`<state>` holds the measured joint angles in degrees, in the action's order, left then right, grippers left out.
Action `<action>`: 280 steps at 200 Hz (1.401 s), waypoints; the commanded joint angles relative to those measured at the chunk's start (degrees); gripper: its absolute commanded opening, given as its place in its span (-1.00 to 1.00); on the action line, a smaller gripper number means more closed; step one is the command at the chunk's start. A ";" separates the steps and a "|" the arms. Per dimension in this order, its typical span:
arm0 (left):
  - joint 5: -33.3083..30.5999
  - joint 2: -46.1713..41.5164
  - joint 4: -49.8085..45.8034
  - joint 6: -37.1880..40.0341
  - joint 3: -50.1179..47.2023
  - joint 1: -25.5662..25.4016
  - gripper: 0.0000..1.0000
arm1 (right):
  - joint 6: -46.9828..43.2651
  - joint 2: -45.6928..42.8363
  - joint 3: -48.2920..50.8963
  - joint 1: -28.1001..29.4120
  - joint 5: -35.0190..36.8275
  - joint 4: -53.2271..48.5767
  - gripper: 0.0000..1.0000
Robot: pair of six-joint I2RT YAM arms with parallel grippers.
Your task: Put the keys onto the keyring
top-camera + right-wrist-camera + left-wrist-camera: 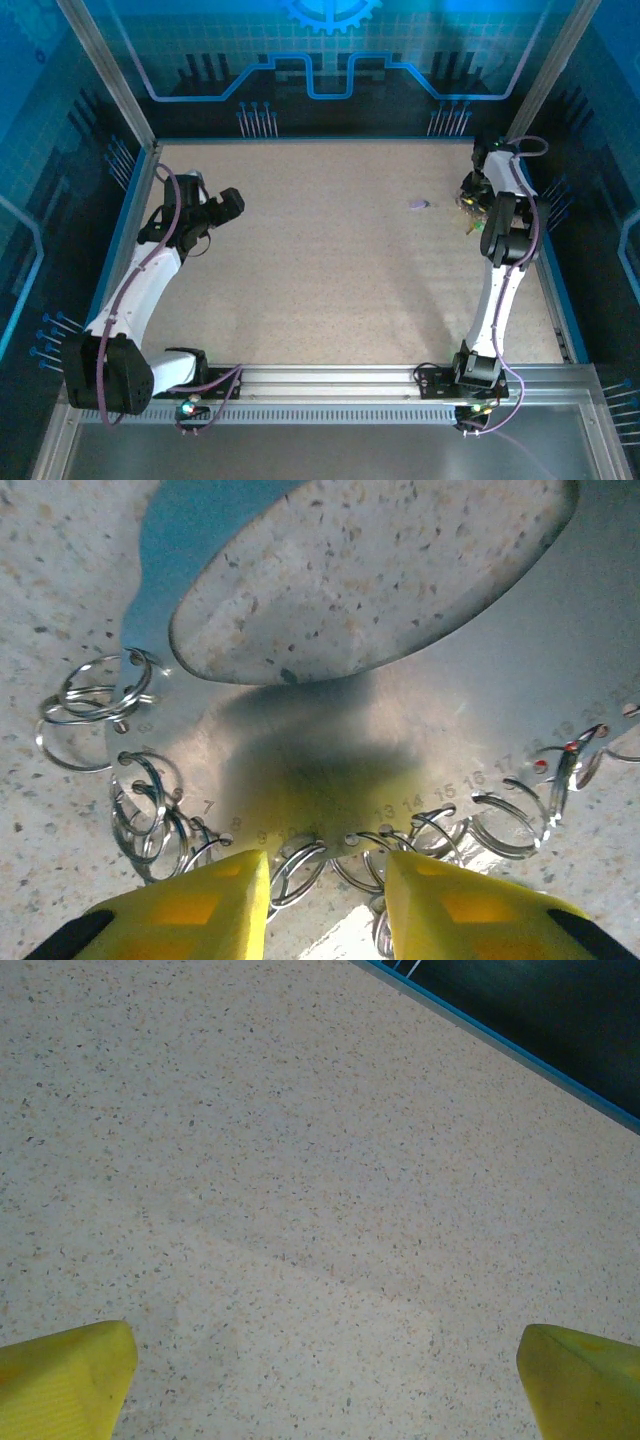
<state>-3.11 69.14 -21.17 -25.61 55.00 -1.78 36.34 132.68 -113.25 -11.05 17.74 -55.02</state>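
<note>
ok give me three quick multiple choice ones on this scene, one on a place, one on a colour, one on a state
1. Where does the small lilac oval tag lie?
A. at the near table edge
B. on the speckled beige table, close to the right pincer
C. against the far wall

2. What colour are the pincer fingertips?
A. yellow
B. red
C. white

3. The left pincer is:
A. shut on a ring
B. open over bare table
C. shut on the tag

Answers:
1. B, the top view shows the tag lying just beside that pincer.
2. A, both wrist views show yellow tips.
3. B, its tips stand far apart with table between them.
</note>
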 commanded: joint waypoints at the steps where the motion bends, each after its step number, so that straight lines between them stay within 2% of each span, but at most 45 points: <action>1: 1.06 -0.80 -0.54 0.02 0.89 -0.33 0.98 | 2.11 2.30 -1.23 -0.25 -1.04 -2.37 -0.27; 71: 1.20 -0.98 -1.18 0.15 1.20 -0.28 0.98 | 2.66 2.26 0.08 -0.38 -1.14 -2.21 -0.27; 124: 1.19 -1.32 -1.14 0.16 1.08 -0.33 0.98 | 2.34 0.85 1.63 -0.28 -0.13 -1.75 -0.38; 210: 1.53 -1.57 -0.62 0.16 0.94 -0.33 0.98 | 2.00 -1.40 2.23 0.40 1.60 -1.87 -0.67; 222: 1.49 -1.70 -0.91 0.19 1.02 -0.35 0.98 | 1.98 -1.53 2.40 0.34 1.69 -1.75 -0.84; 248: 1.46 -1.80 -0.44 0.22 0.83 -0.33 0.98 | 2.49 -1.76 3.00 0.33 1.64 -1.50 -0.88; 262: 1.49 -1.66 -0.82 0.30 0.97 -0.33 0.98 | 2.83 -2.47 4.27 0.41 1.43 -0.78 -1.00; 280: 1.11 -1.93 -0.72 0.27 0.81 -0.33 0.98 | 3.54 -4.35 6.19 0.54 0.35 0.10 -1.00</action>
<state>-2.90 68.71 -21.19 -25.58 55.00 -1.78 38.26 132.38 -109.62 -10.90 18.61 -54.87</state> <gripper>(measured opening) 0.990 0.054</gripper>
